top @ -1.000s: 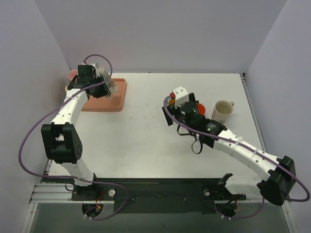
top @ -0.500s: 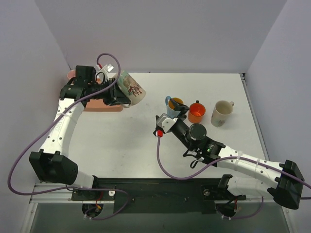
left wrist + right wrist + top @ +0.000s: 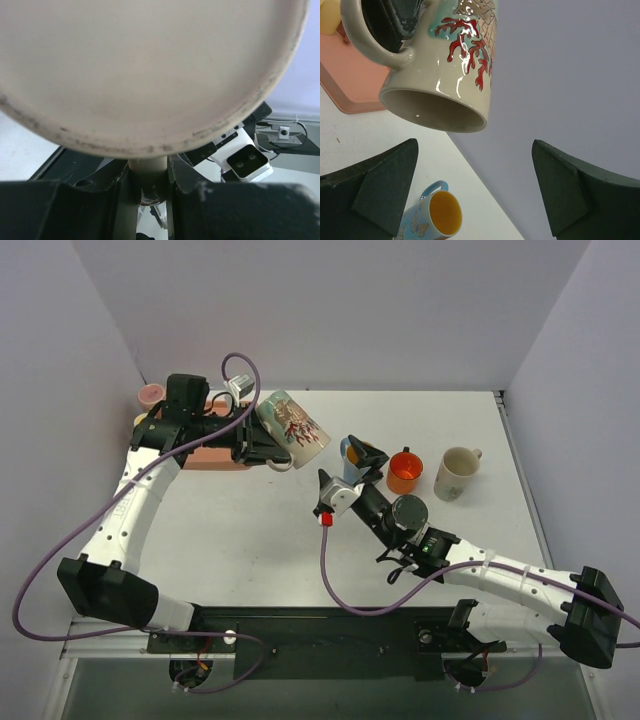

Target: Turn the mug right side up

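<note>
White worktop (image 3: 270,540) under plain grey walls: the left gripper (image 3: 262,447) is clamped on the handle of the painted mug (image 3: 293,428), which hangs aloft just beside the pink tray (image 3: 215,458), tipped so its mouth slants down toward the right gripper (image 3: 474,147), whose jaws stand wide and empty. The turn itself looks half done; the next move likely calls for handing the mug over to the right gripper, which closes on it as the left one opens

White-linked arms (image 3: 125,502) with black joints (image 3: 100,585) trail purple cables (image 3: 321,560).
</note>
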